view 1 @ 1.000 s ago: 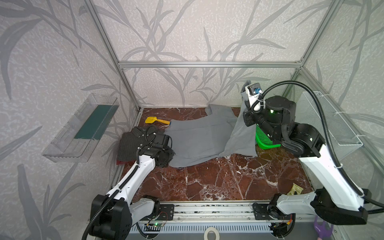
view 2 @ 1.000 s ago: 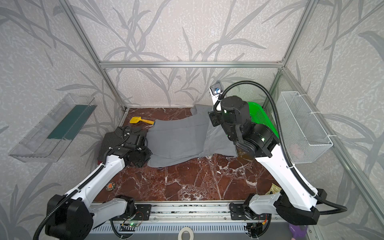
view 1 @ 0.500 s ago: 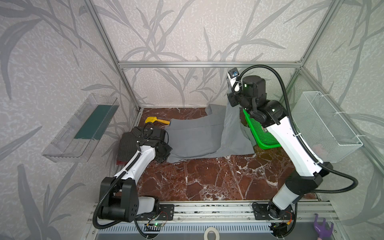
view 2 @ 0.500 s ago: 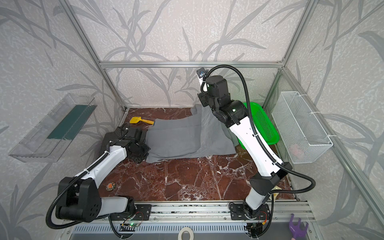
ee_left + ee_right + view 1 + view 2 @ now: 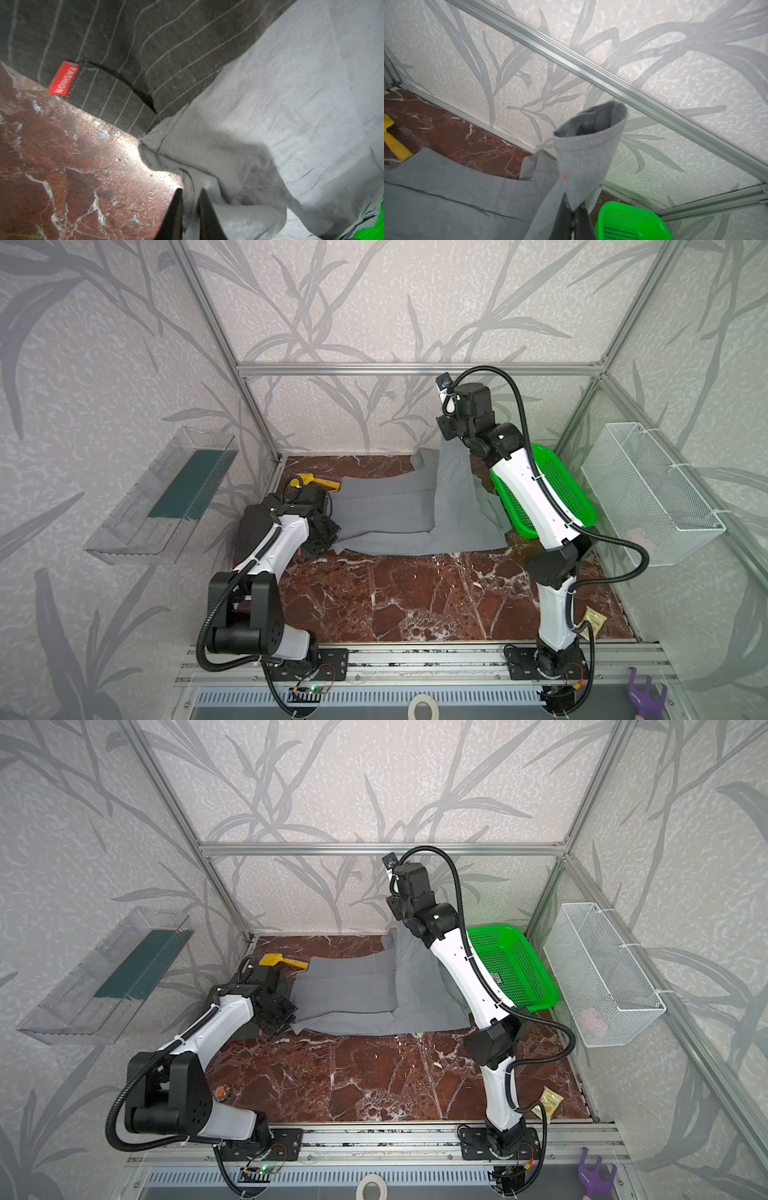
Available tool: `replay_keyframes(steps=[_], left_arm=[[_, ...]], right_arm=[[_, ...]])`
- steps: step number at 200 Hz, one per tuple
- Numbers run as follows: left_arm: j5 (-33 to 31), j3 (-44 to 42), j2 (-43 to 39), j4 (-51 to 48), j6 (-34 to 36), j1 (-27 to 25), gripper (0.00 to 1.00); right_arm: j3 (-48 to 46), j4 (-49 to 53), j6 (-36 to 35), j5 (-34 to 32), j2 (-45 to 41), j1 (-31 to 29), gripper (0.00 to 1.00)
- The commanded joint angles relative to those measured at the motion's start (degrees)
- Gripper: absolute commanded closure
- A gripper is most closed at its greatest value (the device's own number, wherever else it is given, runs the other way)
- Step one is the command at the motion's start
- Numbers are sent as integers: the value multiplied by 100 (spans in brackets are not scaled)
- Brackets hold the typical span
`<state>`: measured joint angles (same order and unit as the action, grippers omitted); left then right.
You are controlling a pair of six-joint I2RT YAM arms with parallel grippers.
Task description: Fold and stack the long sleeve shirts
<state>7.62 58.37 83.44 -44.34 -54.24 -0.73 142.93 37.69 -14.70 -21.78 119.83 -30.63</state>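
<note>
A green mesh basket (image 5: 569, 489) stands at the far right corner of the red-brown marble desk (image 5: 415, 597), and a yellow tool (image 5: 309, 480) lies near the far left corner. A small yellow packet (image 5: 593, 620) lies by the front right corner. Off the desk, a white wire basket (image 5: 648, 493) hangs on the right wall, a clear plastic tray (image 5: 166, 497) hangs on the left wall, and a purple tool (image 5: 646, 697) lies beyond the front edge.

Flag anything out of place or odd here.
A yellow tool lies at the back, its handle end at the edge of the light-grey shirt. A yellowish packet lies loose at the front right. The lifted sleeve shows an orange spot.
</note>
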Motion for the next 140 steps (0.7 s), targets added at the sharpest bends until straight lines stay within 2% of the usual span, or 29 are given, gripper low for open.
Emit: replay_keyframes(steps=[1, 28, 47, 62, 100, 140], left_arm=[[2, 105, -103, -307, 164, 116, 71], [77, 151, -149, -362, 214, 221, 46], [141, 222, -183, -426, 260, 233, 39], [167, 212, -276, -444, 265, 235, 25], [394, 20, -715, -162, 143, 150, 20], [-33, 140, -841, -71, 144, -560, 20]], right_arm=[[437, 140, -24, -22, 326, 82, 100], [490, 43, -41, -169, 572, 120, 100], [518, -37, -62, -194, 700, 157, 100], [594, -64, -78, -343, 821, 166, 100], [716, 10, -69, -700, 973, 200, 100], [656, 231, 74, -726, 913, 220, 100]])
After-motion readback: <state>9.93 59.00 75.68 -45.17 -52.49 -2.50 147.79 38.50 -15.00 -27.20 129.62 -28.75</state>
